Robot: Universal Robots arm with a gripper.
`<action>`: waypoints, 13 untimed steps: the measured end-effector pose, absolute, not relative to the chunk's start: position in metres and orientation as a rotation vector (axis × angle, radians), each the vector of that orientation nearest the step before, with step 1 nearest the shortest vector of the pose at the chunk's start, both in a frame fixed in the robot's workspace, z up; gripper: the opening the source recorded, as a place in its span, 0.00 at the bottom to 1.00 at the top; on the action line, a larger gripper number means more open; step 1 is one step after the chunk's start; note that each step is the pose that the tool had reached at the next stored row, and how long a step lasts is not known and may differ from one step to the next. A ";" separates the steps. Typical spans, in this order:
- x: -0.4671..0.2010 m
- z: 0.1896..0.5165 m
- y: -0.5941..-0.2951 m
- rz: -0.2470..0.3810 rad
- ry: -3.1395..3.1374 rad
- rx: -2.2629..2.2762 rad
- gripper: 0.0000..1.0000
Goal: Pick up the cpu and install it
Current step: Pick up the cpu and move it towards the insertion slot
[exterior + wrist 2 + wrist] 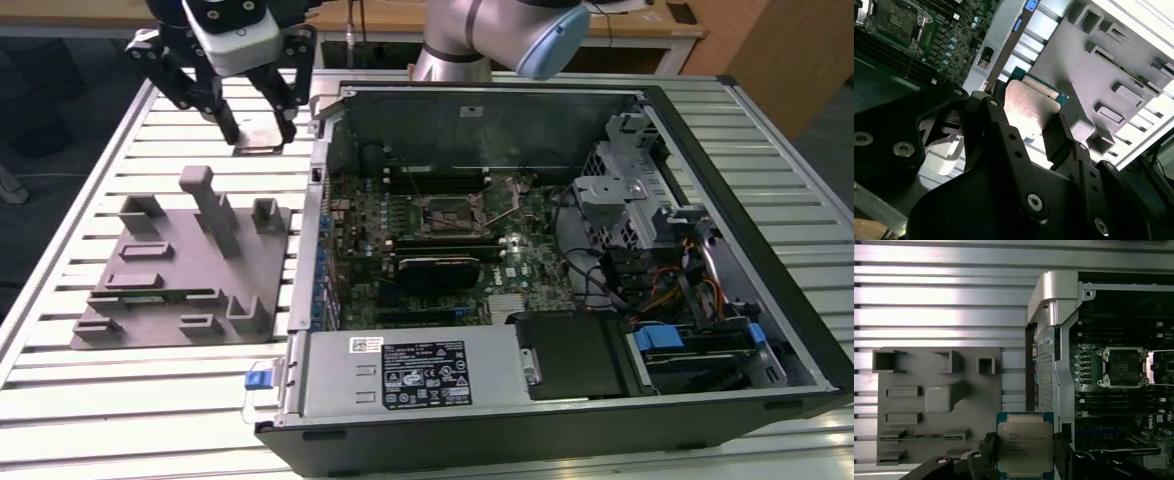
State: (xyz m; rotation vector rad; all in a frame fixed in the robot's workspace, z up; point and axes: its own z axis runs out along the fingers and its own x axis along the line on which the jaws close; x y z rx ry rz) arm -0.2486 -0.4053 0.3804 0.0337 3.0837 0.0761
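Exterior view: we see the gripper (258, 132) raised over the slatted table (80, 200), at the exterior view's upper left, just outside the open case (747, 300). It is closed on the cpu (258, 146), which sits between the finger ends. The grey fixture plate (174, 300) lies on the table below it, beside the case. The socket (454, 212) on the motherboard (441, 280) is well apart from the cpu, with its retention frame swung open.

Second wrist view: we see the cpu (1034, 97) from its edge side, metal top facing the camera, clamped between two black fingers (1059, 132). Beyond it are the fixture plate (1104, 75) and the motherboard (904, 30).

First wrist view: the cpu (1025, 440) is face-on and square to the camera, green edge visible, pinched on two opposite sides by the gripper (1025, 456). It is clear of the table, with the fixture plate (939, 405) on one side of it and the case wall (1051, 340) on the other. The socket (1124, 367) is inside the case.
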 end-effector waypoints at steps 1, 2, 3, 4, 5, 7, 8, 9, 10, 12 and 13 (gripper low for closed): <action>-0.245 0.380 -0.405 0.076 3.084 0.034 0.54; -0.242 0.380 -0.405 0.076 3.084 0.034 0.54; -0.239 0.380 -0.405 0.076 3.085 0.034 0.54; -0.235 0.380 -0.405 0.076 3.085 0.034 0.54; -0.230 0.380 -0.405 0.076 3.086 0.034 0.54; -0.222 0.380 -0.405 0.076 3.087 0.034 0.54; -0.218 0.380 -0.405 0.076 3.088 0.034 0.54; -0.213 0.380 -0.405 0.076 3.089 0.034 0.54; -0.209 0.380 -0.405 0.076 3.090 0.034 0.54; -0.200 0.380 -0.405 0.076 3.092 0.034 0.54; -0.195 0.380 -0.405 0.076 3.093 0.034 0.54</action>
